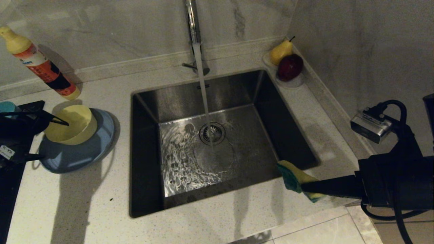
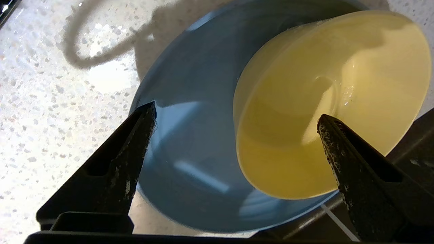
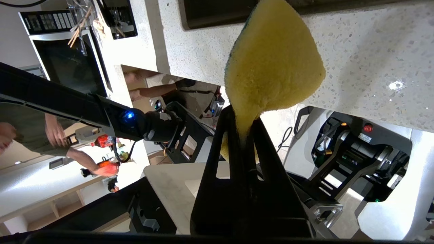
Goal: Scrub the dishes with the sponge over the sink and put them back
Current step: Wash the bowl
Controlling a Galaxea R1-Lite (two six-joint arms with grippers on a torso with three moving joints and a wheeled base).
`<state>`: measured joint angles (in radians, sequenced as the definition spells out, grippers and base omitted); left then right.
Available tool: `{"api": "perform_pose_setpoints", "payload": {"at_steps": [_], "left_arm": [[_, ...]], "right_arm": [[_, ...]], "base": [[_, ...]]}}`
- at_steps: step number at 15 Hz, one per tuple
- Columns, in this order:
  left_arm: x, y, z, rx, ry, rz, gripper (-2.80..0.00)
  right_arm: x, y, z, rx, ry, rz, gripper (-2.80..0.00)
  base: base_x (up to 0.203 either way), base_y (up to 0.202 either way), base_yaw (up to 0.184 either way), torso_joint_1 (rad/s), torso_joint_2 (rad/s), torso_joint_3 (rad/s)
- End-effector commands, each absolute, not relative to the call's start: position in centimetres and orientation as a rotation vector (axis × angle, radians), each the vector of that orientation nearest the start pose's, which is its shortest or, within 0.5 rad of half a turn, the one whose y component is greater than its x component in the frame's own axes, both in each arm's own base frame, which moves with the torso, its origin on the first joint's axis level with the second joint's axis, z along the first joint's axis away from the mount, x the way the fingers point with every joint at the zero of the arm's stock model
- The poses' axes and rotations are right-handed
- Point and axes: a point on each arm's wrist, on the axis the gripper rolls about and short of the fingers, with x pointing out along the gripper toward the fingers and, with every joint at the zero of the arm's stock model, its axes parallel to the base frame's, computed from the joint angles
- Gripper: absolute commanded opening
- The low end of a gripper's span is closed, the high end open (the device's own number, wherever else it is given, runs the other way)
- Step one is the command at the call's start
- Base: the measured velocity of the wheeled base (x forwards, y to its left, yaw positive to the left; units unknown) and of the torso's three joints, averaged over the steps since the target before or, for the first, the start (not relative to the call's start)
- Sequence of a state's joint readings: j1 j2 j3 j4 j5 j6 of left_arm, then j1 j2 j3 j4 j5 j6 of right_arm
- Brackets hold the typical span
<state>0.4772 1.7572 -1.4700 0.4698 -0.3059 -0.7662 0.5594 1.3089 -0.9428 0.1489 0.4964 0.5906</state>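
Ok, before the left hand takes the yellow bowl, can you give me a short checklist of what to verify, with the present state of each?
1. Left hand open: ok, fingers spread wide.
2. Left hand lined up with the yellow bowl: ok, the near rim sits between the fingers, not yet gripped.
3. Bowl resting steadily: not ok, it lies tilted on the light-blue plate.
4. Sponge held: ok, the right hand is shut on it, by the sink's near right corner.
5. Water running: ok, the tap pours onto the drain.
6. Teal-blue bowl located: cannot tell, only a teal edge shows at the far left.
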Motion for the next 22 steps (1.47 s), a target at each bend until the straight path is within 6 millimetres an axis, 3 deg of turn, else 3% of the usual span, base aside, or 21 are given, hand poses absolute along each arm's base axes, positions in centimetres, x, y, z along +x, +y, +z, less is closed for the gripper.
{"api": "perform_pose_setpoints", "payload": {"at_steps": [1, 8, 12, 19, 20, 22], "left_arm": [[28.8, 13.9, 24.6, -1.022, 0.620, 0.430, 0.00], [29.0, 13.5, 24.3, -1.019, 0.633, 0.418, 0.00], [30.6, 13.5, 22.6, -0.972, 0.662, 0.529, 0.00], [30.7, 13.1, 23.8, -0.969, 0.625, 0.525, 0.00], [30.7, 13.2, 23.9, -0.974, 0.620, 0.527, -2.80], [30.5, 13.1, 24.1, -0.977, 0.611, 0.525, -2.80]], "right_arm": [[16.3, 11.5, 24.8, 0.507, 0.833, 0.840, -2.80], [16.4, 11.1, 24.5, 0.513, 0.827, 0.825, -2.80], [16.4, 11.1, 24.5, 0.513, 0.828, 0.826, -2.80], [16.3, 11.1, 24.8, 0.517, 0.814, 0.843, -2.80], [16.3, 11.1, 24.8, 0.518, 0.813, 0.844, -2.80], [16.3, 11.1, 24.8, 0.518, 0.814, 0.843, -2.80]], "base": [[0.000, 0.000, 0.000, 0.000, 0.00, 0.000], [0.000, 0.000, 0.000, 0.000, 0.00, 0.000], [0.000, 0.000, 0.000, 0.000, 0.00, 0.000], [0.000, 0.000, 0.000, 0.000, 0.00, 0.000], [0.000, 0.000, 0.000, 0.000, 0.00, 0.000], [0.000, 0.000, 0.000, 0.000, 0.00, 0.000]]}}
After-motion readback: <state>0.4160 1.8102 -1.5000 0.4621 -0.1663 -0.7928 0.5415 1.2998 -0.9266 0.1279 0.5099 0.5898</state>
